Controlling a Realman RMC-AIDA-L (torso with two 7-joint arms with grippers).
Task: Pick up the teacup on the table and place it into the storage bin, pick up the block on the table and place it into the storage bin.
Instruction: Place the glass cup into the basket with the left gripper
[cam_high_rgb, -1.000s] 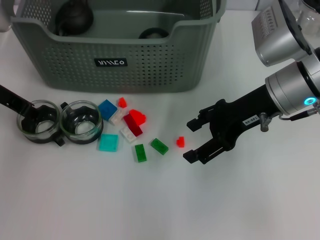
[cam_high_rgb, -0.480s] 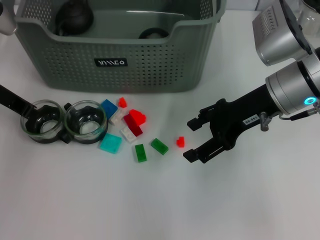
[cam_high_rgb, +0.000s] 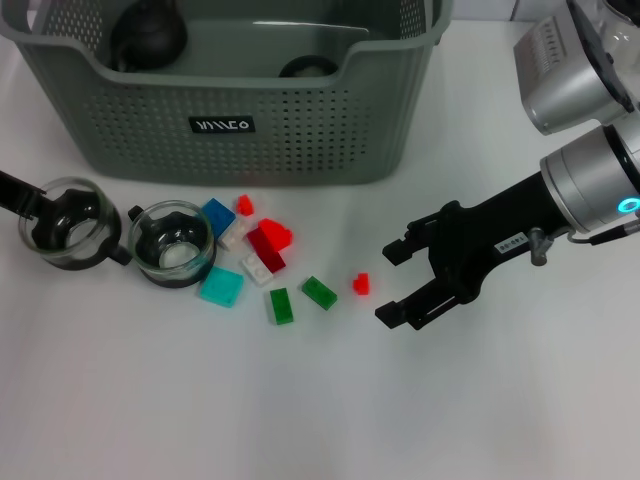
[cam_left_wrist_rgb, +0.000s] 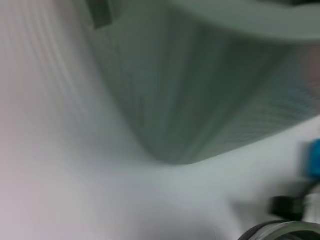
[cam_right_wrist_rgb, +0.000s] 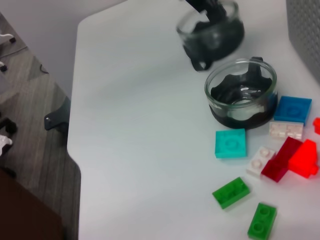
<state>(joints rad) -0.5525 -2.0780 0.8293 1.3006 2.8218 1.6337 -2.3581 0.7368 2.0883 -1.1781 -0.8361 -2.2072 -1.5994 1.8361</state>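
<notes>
Left end effector (cam_high_rgb: 60, 225) gripping teacup (cam_high_rgb: 62, 236); right end effector (cam_high_rgb: 400, 283) agape.

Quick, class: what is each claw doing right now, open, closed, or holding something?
Left claw: closed on a glass teacup, just off the table.
Right claw: open, empty, beside a small red block.

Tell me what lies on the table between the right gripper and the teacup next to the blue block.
In the head view, between the right gripper and that teacup lie scattered blocks: a small red block, two green blocks, a dark red block, white blocks and a turquoise tile.
</notes>
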